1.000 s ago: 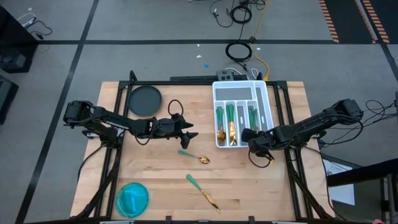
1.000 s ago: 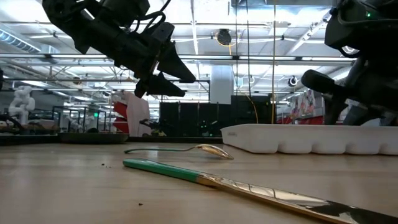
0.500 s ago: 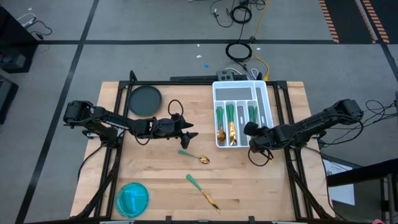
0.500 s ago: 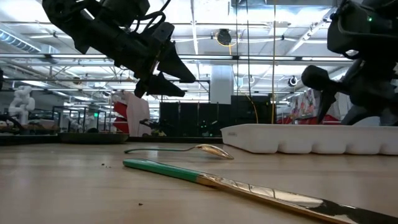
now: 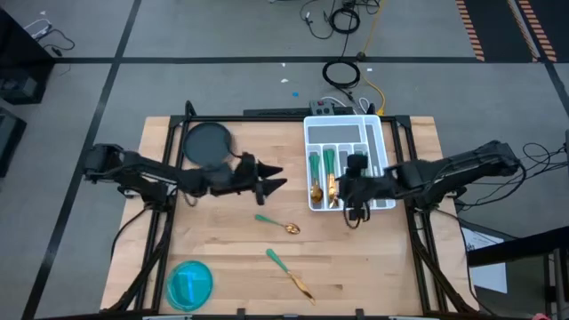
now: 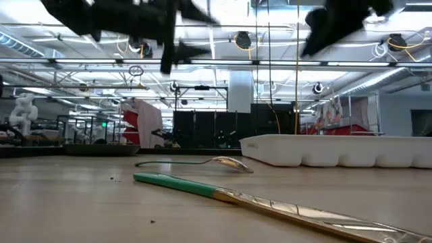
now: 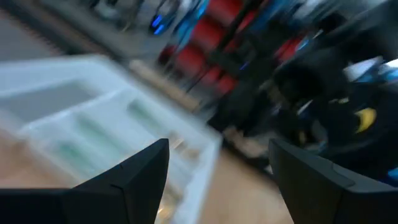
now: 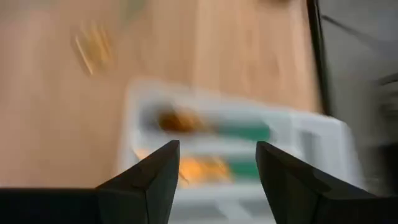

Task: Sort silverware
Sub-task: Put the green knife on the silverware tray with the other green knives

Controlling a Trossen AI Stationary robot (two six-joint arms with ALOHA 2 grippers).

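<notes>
A gold spoon with a teal handle [image 5: 277, 222] lies flat on the wood at mid-table. A knife of the same set [image 5: 290, 275] lies nearer the front edge. More silverware [image 5: 328, 171] lies in the white tray [image 5: 377, 127]. My left gripper [image 5: 282, 178] hangs open above the table, left of the tray and beyond the spoon, with nothing between its fingers [image 7: 217, 180]. My right gripper [image 5: 347, 188] hovers open over the tray's near end, slanting down, and is also empty [image 8: 217, 174].
A dark round plate [image 5: 206, 142] sits at the far left of the table. A blue bowl [image 5: 189, 284] stands at the near left corner. Bare wood lies between the spoon and the near right corner.
My right gripper has risen from inside the tray's near end and gone toward the table's left, over the tray. It has rolled about its own axis, and its fingers have spread apart. My left gripper has lifted a little and tipped up toward level.
</notes>
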